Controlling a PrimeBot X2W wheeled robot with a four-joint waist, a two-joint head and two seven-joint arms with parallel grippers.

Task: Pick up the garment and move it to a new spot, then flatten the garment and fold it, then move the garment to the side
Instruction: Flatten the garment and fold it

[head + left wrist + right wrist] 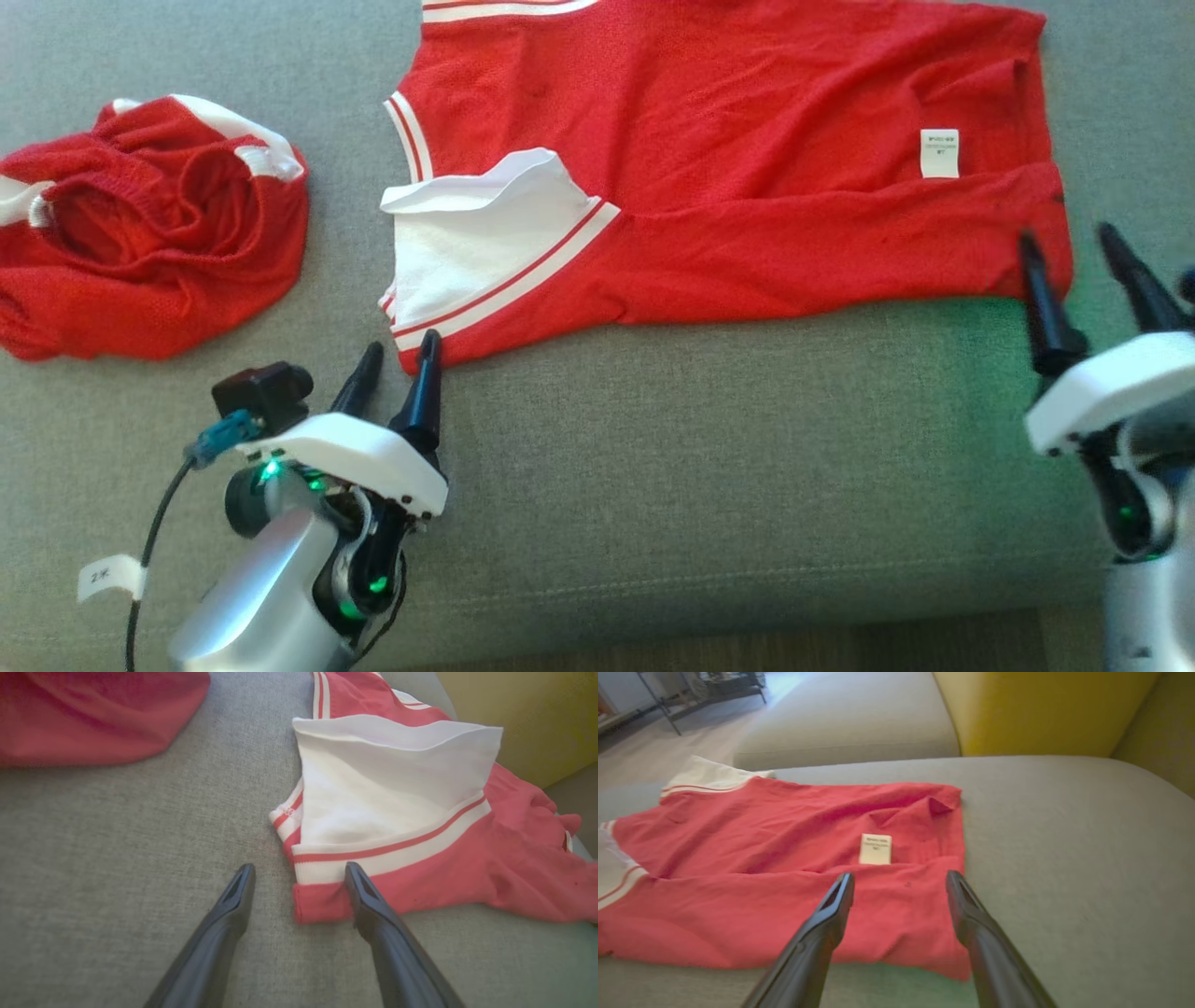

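Gray couch cushion [653, 485] lies in front of the robot. One red garment [728, 140] is spread out on it, mostly flat, with a white part turned up near its left corner. I think the picking up and flattening are done. Folding it and moving it to the side are left to do. The left gripper [401, 343] has its fingers spread apart at the near left corner. The right gripper [1067, 233] is spread too, at the near right corner. I count two red clothes, the flat one and a crumpled garment [159, 243] at the left, two grippers and one white label [939, 152].
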